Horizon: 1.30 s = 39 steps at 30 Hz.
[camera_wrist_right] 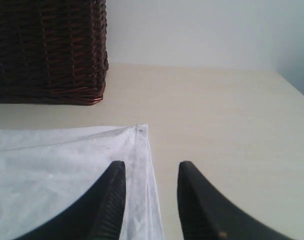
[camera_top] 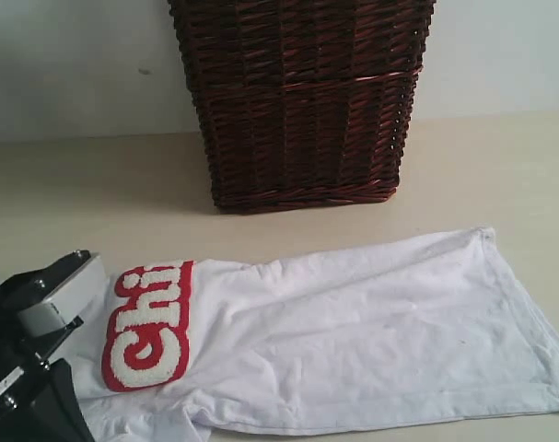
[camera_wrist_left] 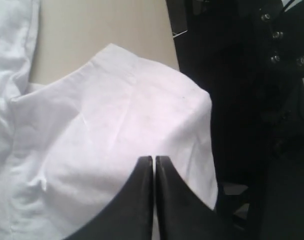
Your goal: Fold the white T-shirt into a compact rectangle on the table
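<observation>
The white T-shirt (camera_top: pixel 353 322) lies spread across the table (camera_top: pixel 491 175), with red-outlined fuzzy letters (camera_top: pixel 150 331) at its left end. At that left end my left arm (camera_top: pixel 40 322) hangs over the shirt. In the left wrist view my left gripper (camera_wrist_left: pixel 154 160) is shut, pinching a raised fold of the white T-shirt (camera_wrist_left: pixel 116 110), and a sliver of white cloth shows between the fingers. My right gripper (camera_wrist_right: pixel 150 167) is part open, well above the shirt's right edge (camera_wrist_right: pixel 141 165); one finger is over the cloth, the other over bare table (camera_wrist_right: pixel 217 110). The exterior view does not show it.
A tall dark brown wicker basket (camera_top: pixel 297 101) stands on the table just behind the shirt, also in the right wrist view (camera_wrist_right: pixel 46 50). A pale wall rises behind it. Dark robot structure (camera_wrist_left: pixel 252 100) lies beside the table's edge near the left gripper.
</observation>
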Available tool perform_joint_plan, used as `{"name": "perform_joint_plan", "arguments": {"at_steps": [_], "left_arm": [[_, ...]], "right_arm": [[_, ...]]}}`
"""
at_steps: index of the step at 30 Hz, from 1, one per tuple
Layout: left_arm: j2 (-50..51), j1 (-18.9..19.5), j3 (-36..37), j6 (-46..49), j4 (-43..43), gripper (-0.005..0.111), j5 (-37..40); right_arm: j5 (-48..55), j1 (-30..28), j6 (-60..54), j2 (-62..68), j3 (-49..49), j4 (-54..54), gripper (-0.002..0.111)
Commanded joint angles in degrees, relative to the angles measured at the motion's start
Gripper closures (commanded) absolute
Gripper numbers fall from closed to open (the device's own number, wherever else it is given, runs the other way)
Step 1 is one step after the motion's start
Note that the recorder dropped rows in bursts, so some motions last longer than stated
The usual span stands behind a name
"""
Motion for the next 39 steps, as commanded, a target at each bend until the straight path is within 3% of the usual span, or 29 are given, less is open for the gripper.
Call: {"name": "perform_joint_plan", "arguments": {"at_steps": [1,6,12,16,26,29,35,37,39], "left_arm": [[0.48,-0.11,-1.40,-3.31,-0.09,0.107,1.28],[1.48,3.53,-1.61,-4.65,-4.73,0.107,1.06],[1.52,14.74,-3.34,-6.23,-9.09,0.107,0.07],[1.52,21.55,-4.91,-6.31,-15.51,0.107,-4.70],[3.80,22.54,-6.01,1.05,-18.84,0.106,-17.79],[4.87,22.54,-6.01,3.18,-21.86,0.092,-21.12],[6.18,22.54,-6.01,3.84,-30.49,0.044,-23.82],[6.18,22.54,-6.01,2.90,-30.71,0.039,-20.67],[6.18,22.42,-6.01,1.39,-27.41,0.044,-12.13]], "right_arm": [[-0.38,-0.20,-0.23,-0.31,0.13,-0.15,0.073],[-0.38,-0.20,-0.23,-0.31,0.13,-0.15,0.073],[-0.38,-0.20,-0.23,-0.31,0.13,-0.15,0.073],[-0.38,-0.20,-0.23,-0.31,0.13,-0.15,0.073],[-0.38,-0.20,-0.23,-0.31,0.13,-0.15,0.073],[-0.38,-0.20,-0.23,-0.31,0.13,-0.15,0.073],[-0.38,-0.20,-0.23,-0.31,0.13,-0.15,0.073],[-0.38,-0.20,-0.23,-0.31,0.13,-0.15,0.073],[-0.38,-0.20,-0.23,-0.31,0.13,-0.15,0.073]]}}
